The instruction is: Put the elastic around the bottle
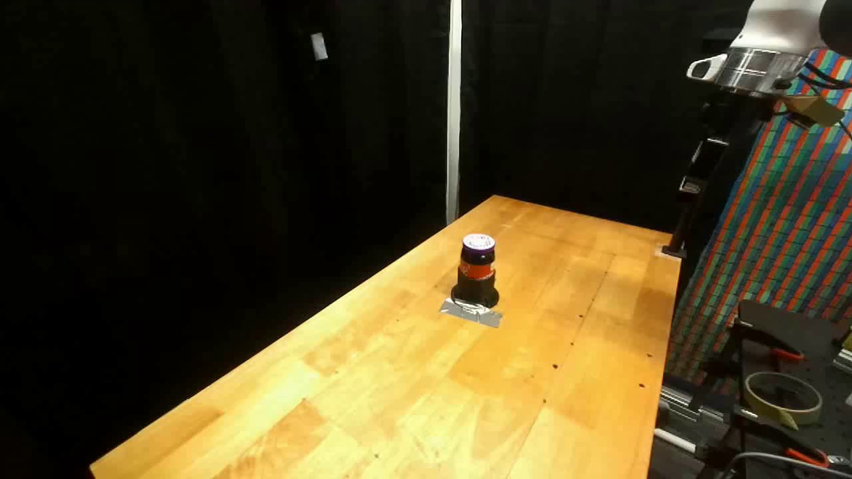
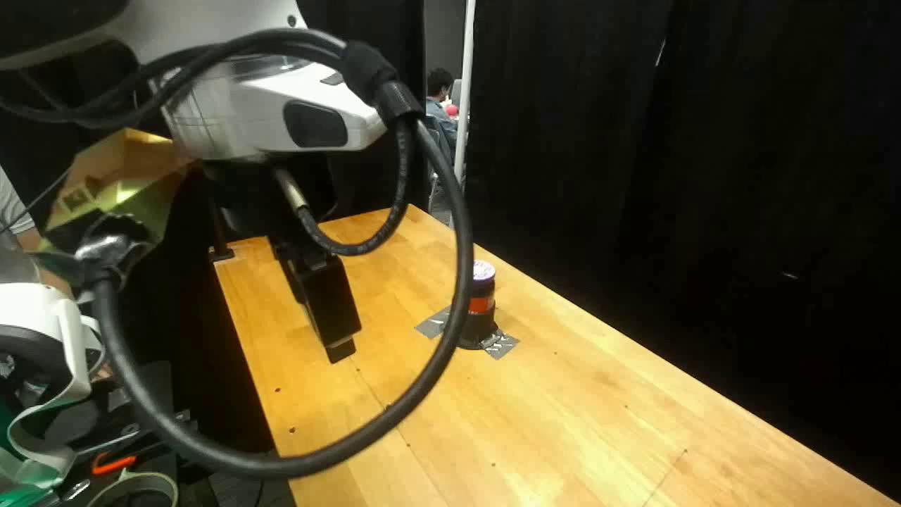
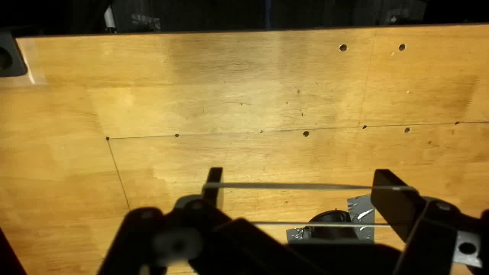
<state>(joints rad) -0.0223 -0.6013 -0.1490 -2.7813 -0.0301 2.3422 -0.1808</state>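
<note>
I have the gripper (image 3: 297, 178) hanging above the bench (image 1: 413, 386), its jaws spread wide. The elastic (image 3: 309, 186) is looped around both fingers (image 3: 214, 177), pulled straight into two strands between them. The bottle (image 1: 477, 270) stands upright in a black base (image 1: 476, 291) on the bench, nearer the long edge by the black curtain (image 1: 233, 166) than the opposite long edge. Grey tape (image 1: 469, 313) lies on the wood, touching the base. In both exterior views I see the gripper apart from the bottle; in an exterior view a thick cable (image 2: 465, 246) crosses in front of part of the base. A black post (image 1: 677, 239) stands at a bench corner on that opposite edge.
</note>
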